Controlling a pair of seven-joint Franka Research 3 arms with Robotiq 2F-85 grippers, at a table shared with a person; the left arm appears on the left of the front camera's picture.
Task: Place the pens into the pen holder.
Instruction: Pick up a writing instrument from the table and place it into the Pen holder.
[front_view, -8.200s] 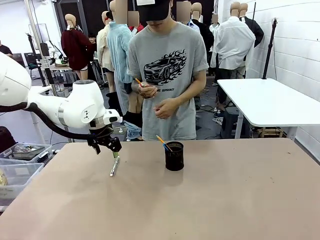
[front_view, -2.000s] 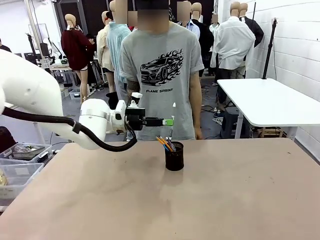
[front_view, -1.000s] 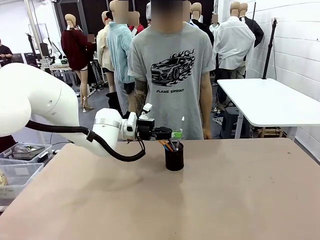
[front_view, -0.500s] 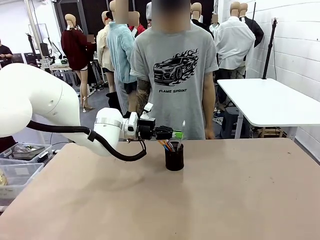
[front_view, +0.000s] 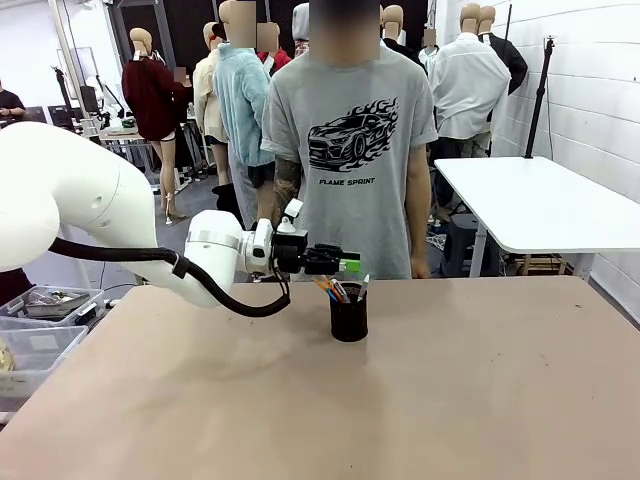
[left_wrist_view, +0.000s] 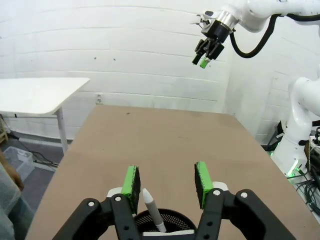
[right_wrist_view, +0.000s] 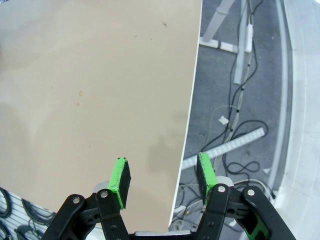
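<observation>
White brick walls flank the tan table (front_view: 450, 400), where both grippers, left (left_wrist_view: 166, 182) and right (right_wrist_view: 161, 180), gape empty.

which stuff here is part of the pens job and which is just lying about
Part of the job:
- pen holder
- pens standing in it, silver-white pen among them
- left gripper, jaws open above the holder

Just lying about:
- white side table
- plastic bins beside the table
- right gripper, open, idle
</observation>
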